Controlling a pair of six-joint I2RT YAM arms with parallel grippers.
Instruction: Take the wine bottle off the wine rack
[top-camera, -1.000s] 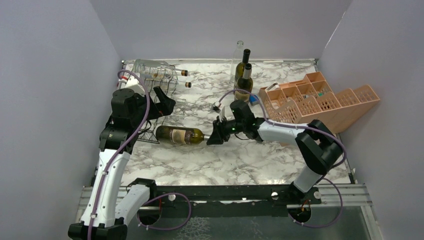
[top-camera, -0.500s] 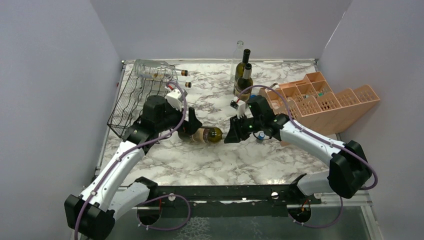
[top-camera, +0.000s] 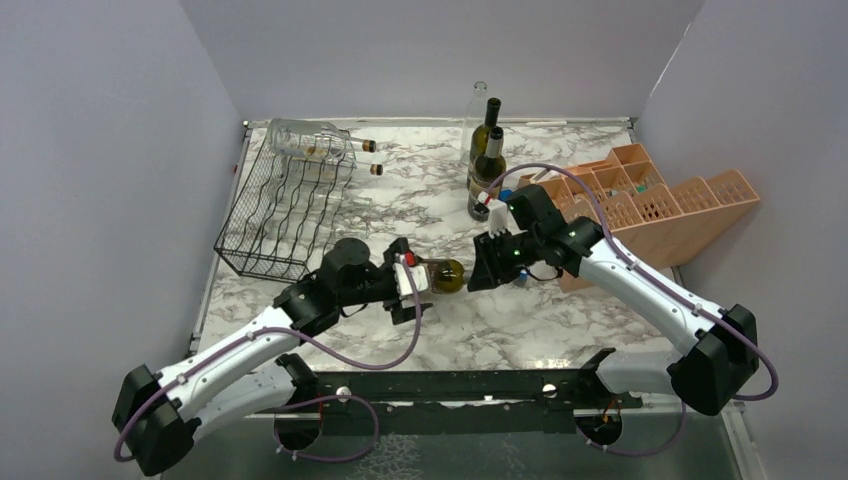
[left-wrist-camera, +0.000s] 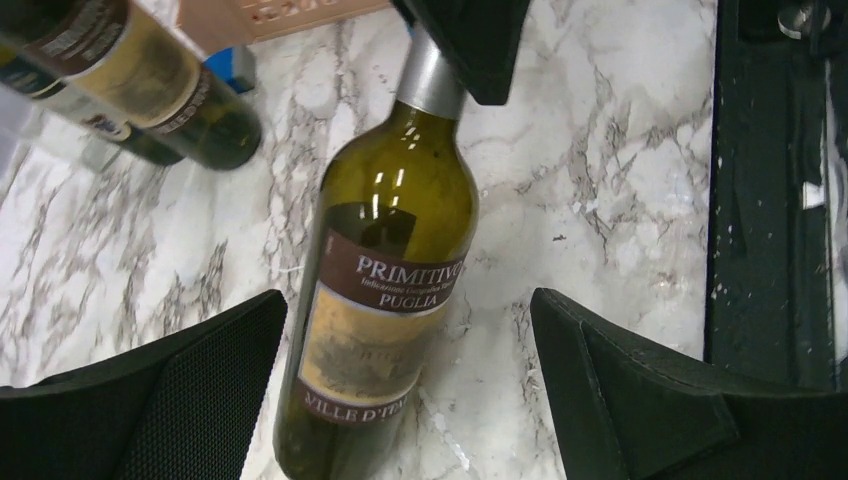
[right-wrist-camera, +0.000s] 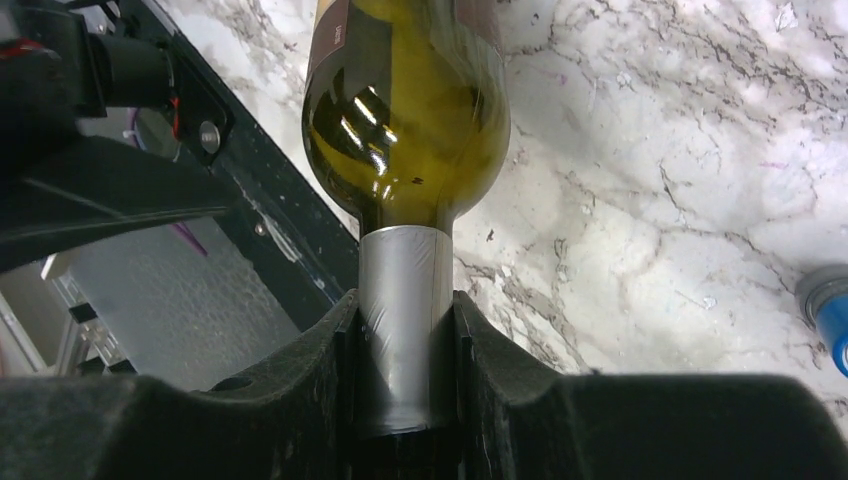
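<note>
Primitivo wine bottle (top-camera: 440, 275) is hanging mid-frame between my two pincers, well apart from the black wire wine rack (top-camera: 285, 215) at upper left.

My right pincer (right-wrist-camera: 403, 330) is clamping the foil-wrapped neck tight, carrying the bottle by its narrow end. My left pincer (left-wrist-camera: 405, 310) is gaping wide around the labelled body, touching nothing, probably guarding against a swing over the marble table (top-camera: 480, 330). I am judging the removal all but done, with only the setting down waiting.
</note>
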